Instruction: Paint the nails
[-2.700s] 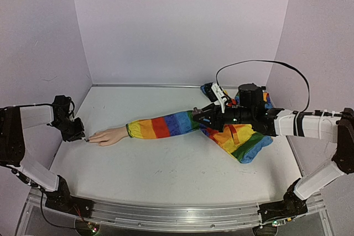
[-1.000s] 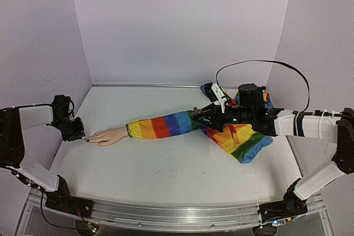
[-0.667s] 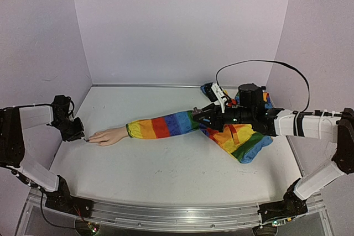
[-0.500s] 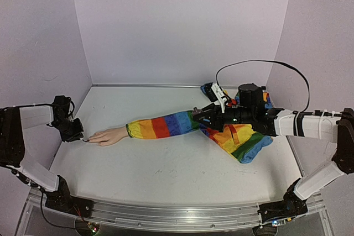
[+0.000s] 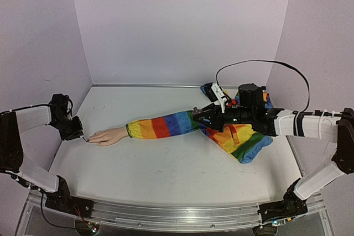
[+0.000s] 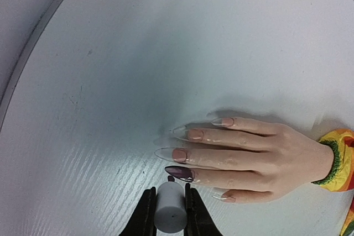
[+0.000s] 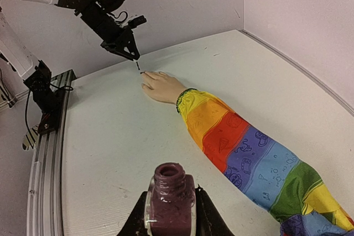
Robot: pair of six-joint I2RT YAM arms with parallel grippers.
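The mannequin hand (image 6: 260,153) lies palm down on the table, its rainbow sleeve (image 5: 166,126) running right. One nail (image 6: 180,172) is dark purple; the others (image 6: 177,154) are clear or pink. My left gripper (image 6: 168,214) is shut on the grey brush cap (image 6: 170,207), its brush tip just left of the dark nail. It also shows in the top view (image 5: 77,134). My right gripper (image 7: 170,214) is shut on an open bottle of purple polish (image 7: 170,200), held above the sleeve (image 7: 260,158).
Purple walls close in on the left, back and right. A bunched rainbow cloth (image 5: 243,139) lies under the right arm. A black cable (image 5: 260,64) loops above the right arm. A metal rail (image 5: 166,214) runs along the near edge.
My left gripper has shifted slightly, staying at the fingertips with the brush. The right arm and bottle have not moved.
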